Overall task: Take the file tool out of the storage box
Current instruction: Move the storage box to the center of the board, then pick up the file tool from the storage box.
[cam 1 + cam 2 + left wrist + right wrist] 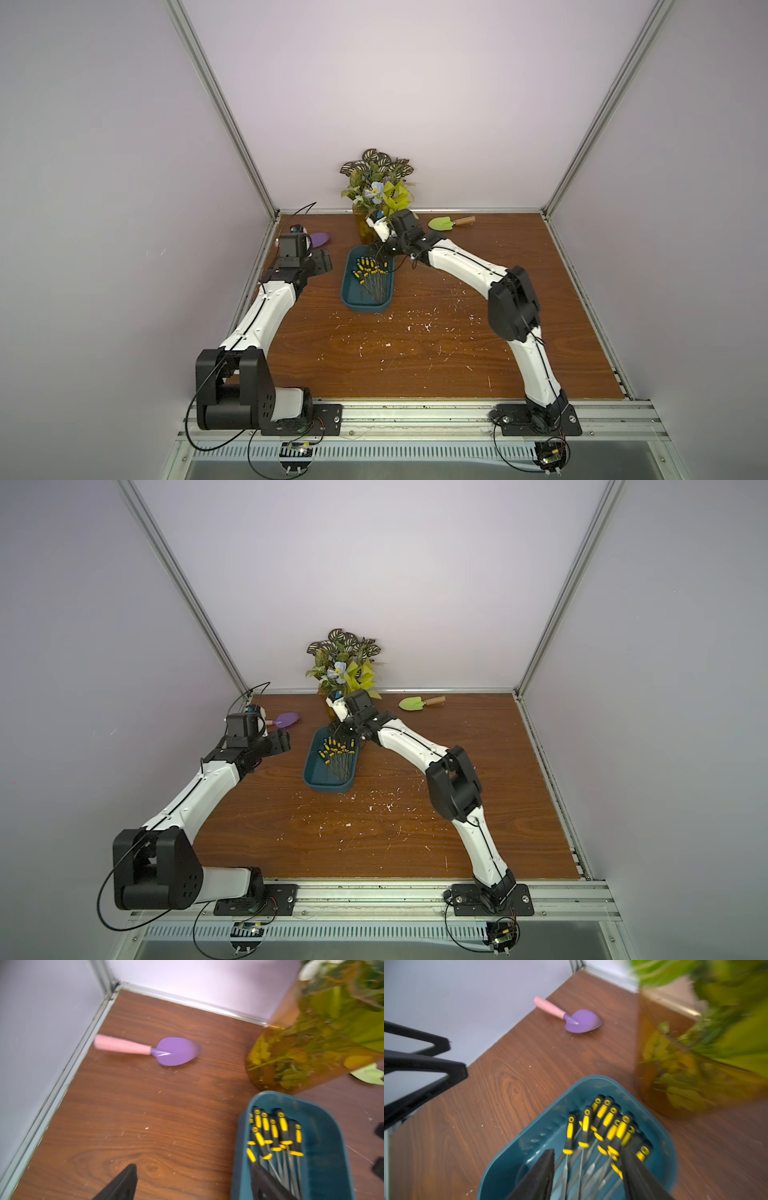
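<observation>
- the storage box sits on the wooden table, roughly mid-way between the two arms, long side pointing away from the arm bases
- the files are all in the box, a loose pile with the black-and-yellow handles toward the box's far end and the thin metal shafts toward its near end
- right gripper hangs down into the box from its far right corner. the fingers are partly spread with several file shafts between them, and none looks pinched
- left gripper is just off the box's left side, fingers spread wide and empty. one finger shows over the box, the other over bare table
- amber vase full of leafy plants stands just past the box's far end, really close to the rim
- purple trowel with a pink handle lies beyond the box's far left corner
- green trowel lies well off past the box's far right corner
- both wrist views are kinda blurry
</observation>
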Controlling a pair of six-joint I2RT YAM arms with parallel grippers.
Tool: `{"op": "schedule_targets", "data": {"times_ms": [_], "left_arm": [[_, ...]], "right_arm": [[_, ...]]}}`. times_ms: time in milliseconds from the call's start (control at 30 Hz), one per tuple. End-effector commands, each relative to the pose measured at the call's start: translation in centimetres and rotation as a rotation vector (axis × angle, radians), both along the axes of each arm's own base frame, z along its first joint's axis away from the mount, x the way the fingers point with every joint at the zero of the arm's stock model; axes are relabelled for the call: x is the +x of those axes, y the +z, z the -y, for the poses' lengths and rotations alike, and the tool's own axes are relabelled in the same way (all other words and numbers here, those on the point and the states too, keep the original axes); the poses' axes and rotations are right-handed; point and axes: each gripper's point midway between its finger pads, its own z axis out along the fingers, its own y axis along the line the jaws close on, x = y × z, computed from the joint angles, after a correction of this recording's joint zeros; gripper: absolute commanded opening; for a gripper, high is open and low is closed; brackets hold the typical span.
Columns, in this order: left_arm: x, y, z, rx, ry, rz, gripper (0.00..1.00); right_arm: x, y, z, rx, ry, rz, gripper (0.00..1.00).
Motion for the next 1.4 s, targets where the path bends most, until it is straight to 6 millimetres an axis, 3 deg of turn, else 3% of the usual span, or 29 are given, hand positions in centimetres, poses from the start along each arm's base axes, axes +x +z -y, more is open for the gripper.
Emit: {"op": "schedule_targets", "data": {"times_ms": [0, 200, 533, 733, 800, 900, 1000, 1167, 1233, 1367], "left_arm": [[0.1, 0.4, 1.0, -0.040, -0.045, 0.022, 0.88], [0.1, 0.3, 1.5, -0.060, -0.068, 0.025, 0.88], [0.1, -0.1, 2.1, -0.082, -0.097, 0.011, 0.88], [0.1, -0.3, 2.2, -0.080, -0.105, 0.001, 0.88], [0.1, -0.4, 2.2, -0.079, -0.107, -0.001, 0.88], [0.2, -0.1, 2.4, -0.081, -0.117, 0.004, 0.88], [0.7, 0.6, 2.9, -0.098, -0.142, 0.016, 0.89], [2.2, 2.6, 4.2, -0.149, -0.207, 0.056, 0.89], [2.7, 3.0, 4.6, -0.155, -0.233, 0.067, 0.90], [3.0, 2.8, 5.2, -0.161, -0.270, 0.077, 0.90]], "right_arm": [[-0.2, -0.4, -1.5, -0.093, 0.023, 0.004, 0.55], [1.3, -3.8, -2.9, -0.123, -0.009, -0.007, 0.48], [0.3, -7.6, -2.5, -0.186, 0.000, -0.033, 0.40], [0.4, -8.8, -2.5, -0.192, -0.014, -0.054, 0.26], [0.4, -8.6, -2.6, -0.188, -0.017, -0.051, 0.25], [0.7, -8.3, -2.5, -0.186, -0.033, -0.042, 0.17], [0.7, -5.7, -3.2, -0.120, -0.033, -0.035, 0.05], [0.5, 3.4, -4.5, 0.098, -0.025, 0.039, 0.03], [0.2, 7.2, -4.1, 0.169, -0.035, 0.086, 0.03], [-0.8, 12.3, -1.3, 0.249, -0.080, 0.153, 0.02]]}}
